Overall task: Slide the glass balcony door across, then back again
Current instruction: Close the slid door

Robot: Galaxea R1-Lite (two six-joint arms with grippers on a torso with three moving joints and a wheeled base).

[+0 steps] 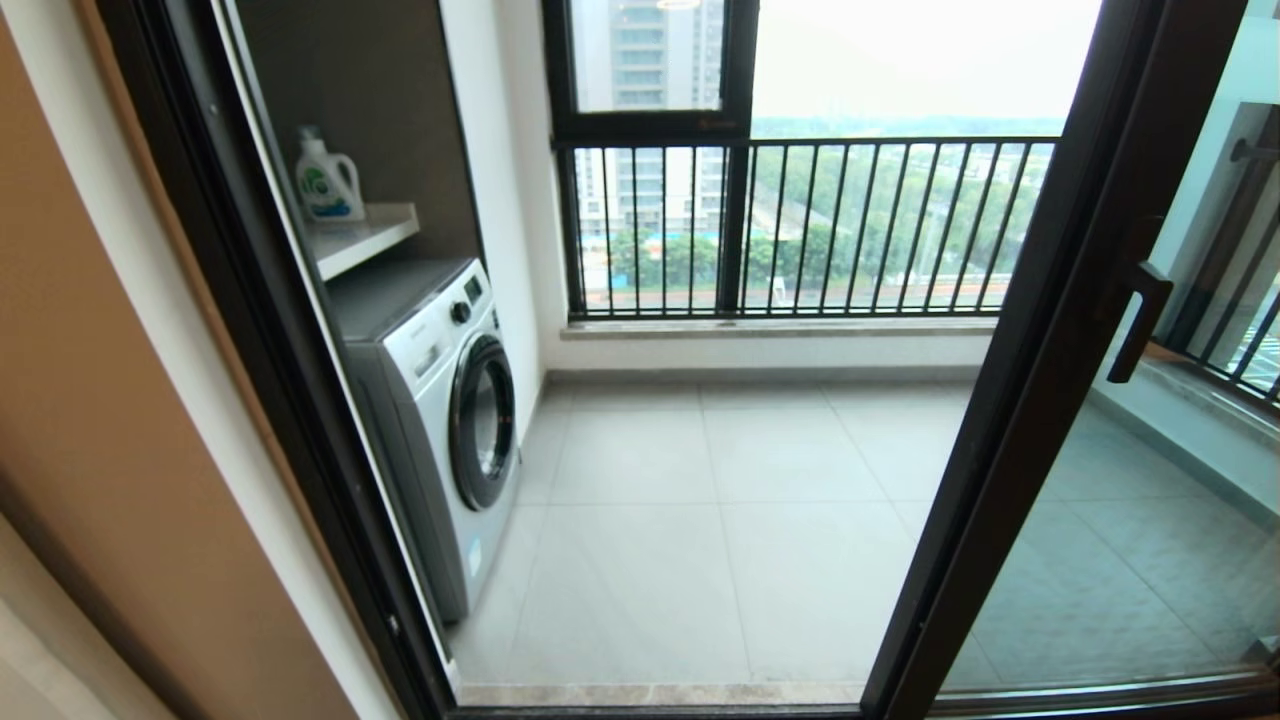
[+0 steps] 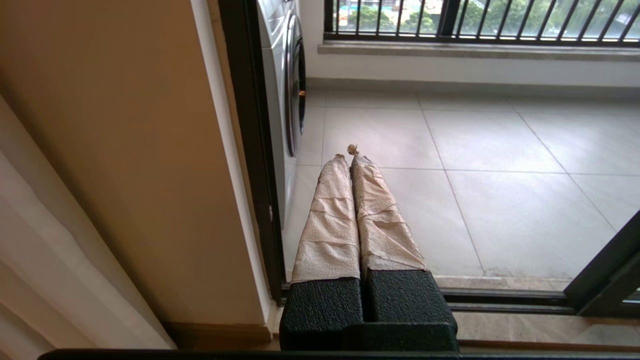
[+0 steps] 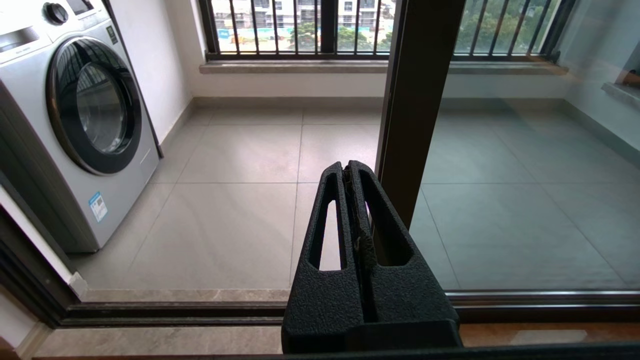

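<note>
Doorway to a tiled balcony, seen from indoors. A front-loading washing machine [image 1: 440,420] stands against the balcony's left wall, just inside the dark fixed door frame [image 1: 250,330]; above it a shelf [image 1: 360,235] carries a white detergent bottle [image 1: 328,182]. At the far side a window with black vertical railing bars [image 1: 800,230] closes the balcony above a stone sill. The grey floor tiles [image 1: 700,520] fill the opening between the fixed frame and the door's upright.

The glass balcony door [image 1: 1040,360] stands at the right of the opening, its dark brown upright running floor to ceiling with the long axis vertical, appearing tilted in the head view. The clear pane extends rightward from that upright. A black bar handle [image 1: 1138,322] is mounted on the upright, parallel to it. The door's foot sits in the floor track [image 3: 200,312] that runs across the threshold.

The left gripper [image 2: 352,152], its tape-wrapped fingers [image 2: 330,215] pressed together on nothing, hangs low near the left frame beside a tan wall [image 2: 125,150]. The right gripper [image 3: 346,170], fingers likewise closed and empty, points at the base of the door's upright without visibly touching it.
</note>
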